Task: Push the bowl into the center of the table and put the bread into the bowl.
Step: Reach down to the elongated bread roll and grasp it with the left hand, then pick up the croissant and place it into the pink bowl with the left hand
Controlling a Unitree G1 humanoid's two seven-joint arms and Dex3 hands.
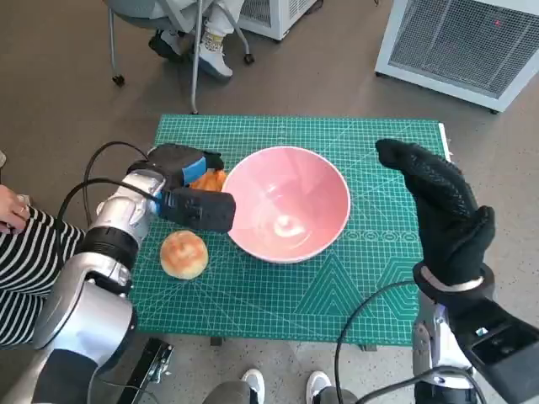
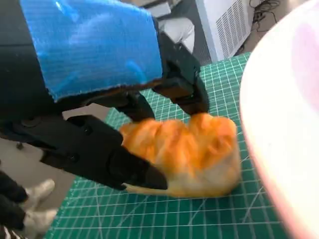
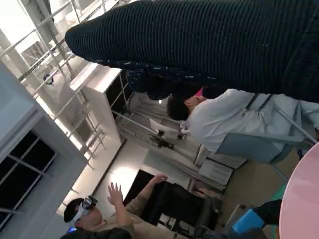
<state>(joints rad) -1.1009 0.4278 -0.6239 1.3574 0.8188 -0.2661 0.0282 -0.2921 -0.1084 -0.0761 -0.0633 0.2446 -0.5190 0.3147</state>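
One green cutting mat point(image 1: 354, 278) covers the small table and serves as the landmark. A large pink bowl point(image 1: 286, 202) sits upright near the mat's middle. Beyond the bowl toward the mat's right edge, the right hand point(image 1: 442, 210) in its black knitted glove is raised above the mat, fingers held straight and holding nothing. At the mat's left side, the left hand point(image 1: 181, 168) with blue tape on its back closes its black fingers point(image 2: 184, 87) around an orange-brown piece of bread point(image 2: 187, 152), which is held above the mat just beside the bowl's rim. A round bun point(image 1: 184, 253) lies on the mat nearer its front left corner, apart from the bowl.
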